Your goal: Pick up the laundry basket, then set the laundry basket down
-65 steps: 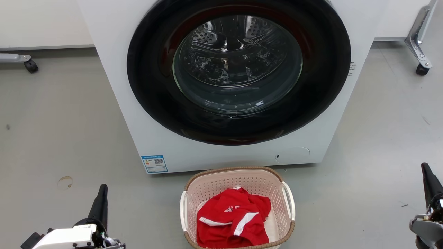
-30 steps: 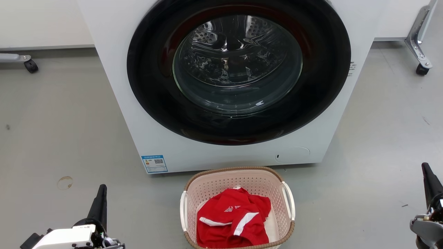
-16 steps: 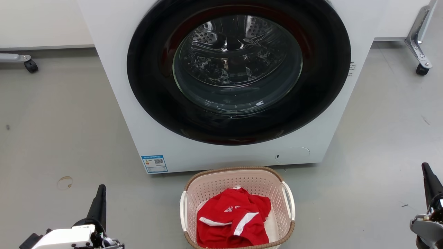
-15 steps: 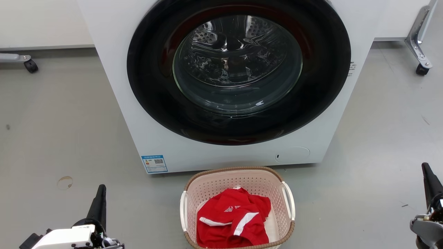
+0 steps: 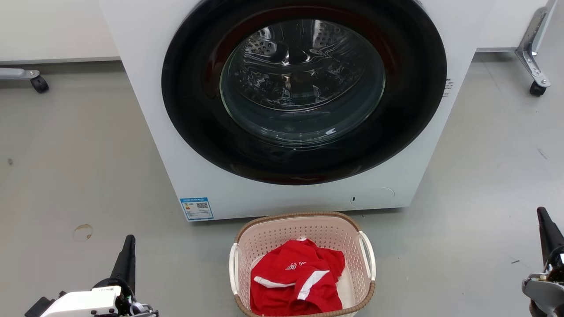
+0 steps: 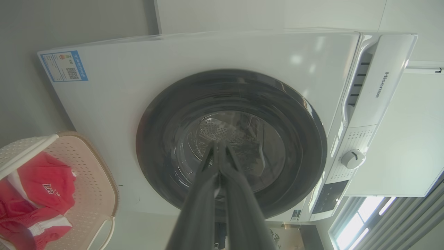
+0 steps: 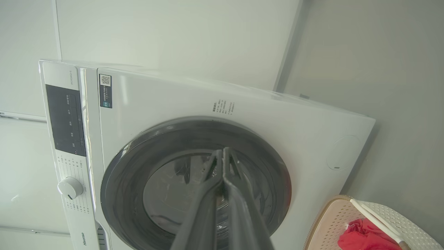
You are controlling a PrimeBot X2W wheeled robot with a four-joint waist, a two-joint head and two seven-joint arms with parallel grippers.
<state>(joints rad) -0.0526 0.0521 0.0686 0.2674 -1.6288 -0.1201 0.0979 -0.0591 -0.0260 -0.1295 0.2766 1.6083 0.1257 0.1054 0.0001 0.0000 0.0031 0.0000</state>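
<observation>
The laundry basket [image 5: 304,229] stands on the grey floor right in front of the washing machine, cream with perforated walls, a brown rim and white side handles. A red garment [image 5: 295,277] with white trim lies inside it. My left gripper [image 5: 128,246] is at the lower left, well left of the basket, shut and empty. At the far right edge my right gripper [image 5: 543,220] is also shut and empty, well clear of the basket. The left wrist view shows the basket [image 6: 86,163] at its lower left beyond the left gripper [image 6: 219,146]; the right wrist view has the basket [image 7: 329,222] at its lower right, with the right gripper [image 7: 222,152] shut.
The white washing machine [image 5: 145,88] with its closed round door [image 5: 304,88] fills the middle. Caster legs stand at the far left [image 5: 38,83] and far right [image 5: 538,88]. Bare floor lies on both sides of the basket.
</observation>
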